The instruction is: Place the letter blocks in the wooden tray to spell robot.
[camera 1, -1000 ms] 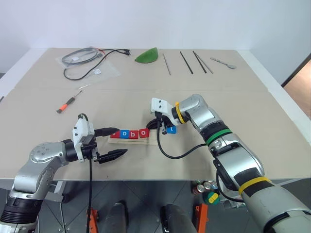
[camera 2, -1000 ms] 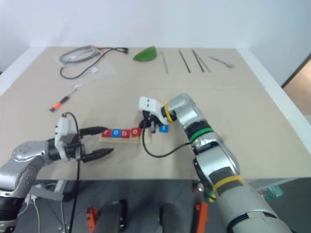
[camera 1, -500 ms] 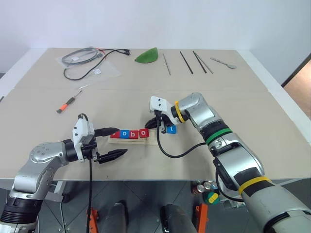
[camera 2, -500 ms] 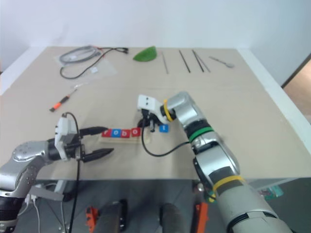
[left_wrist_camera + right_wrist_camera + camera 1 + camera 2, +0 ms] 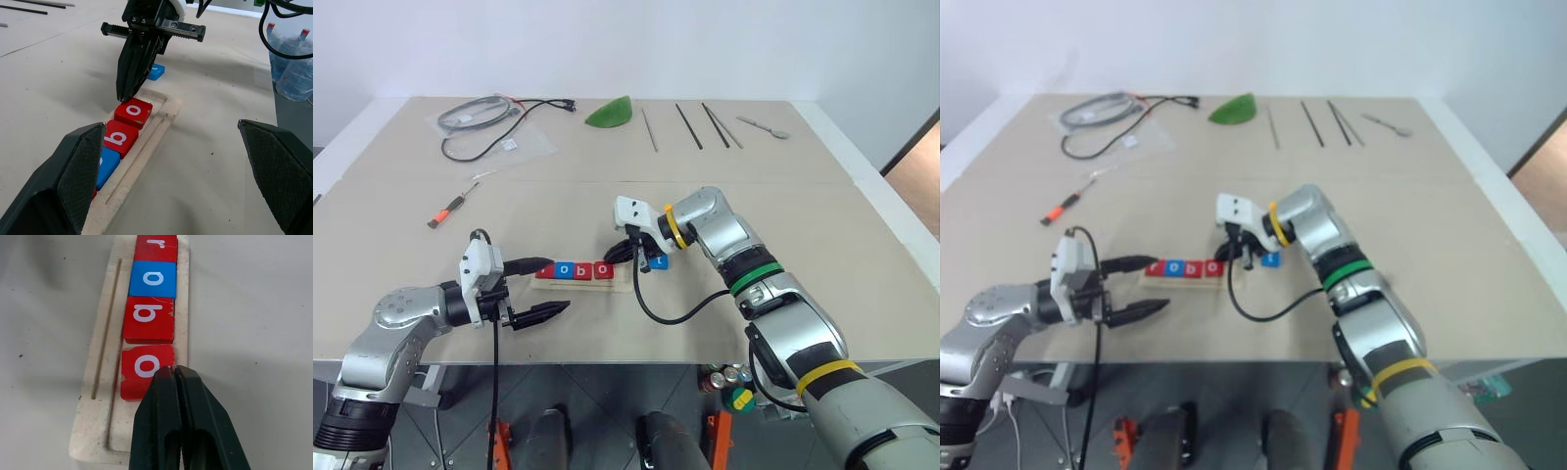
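Wooden tray (image 5: 579, 279) is lying near the front-middle of the table (image 5: 822, 225), w/ 4 letter blocks sitting in its slot in a row: red r (image 5: 156, 245), blue o (image 5: 152, 279), red b (image 5: 148, 318), red o (image 5: 145, 369). The red o is sitting a bit crooked vs the others, w/ bare slot remaining past it at the tray's right end. 5th block, the blue t (image 5: 660, 260), is lying on the table just beside the tray's right end, outside it.

R gripper (image 5: 173, 374) is pointing down & leftward w/ its 2 fingers pressed together, gripping nothing; tips are sitting at the edge of the red o, touching or almost touching it.

L gripper (image 5: 543, 286) is hovering by the tray's left end, fingers spread wide & holding nothing, 1 finger reaching over the tray's left end, the other in front of the tray.

Far side of table: cable in a plastic bag (image 5: 489, 122), green thing (image 5: 610, 114), thin dark rods (image 5: 690, 125), spoon (image 5: 762, 125). Orange-handled screwdriver (image 5: 447, 211) is lying left of the tray
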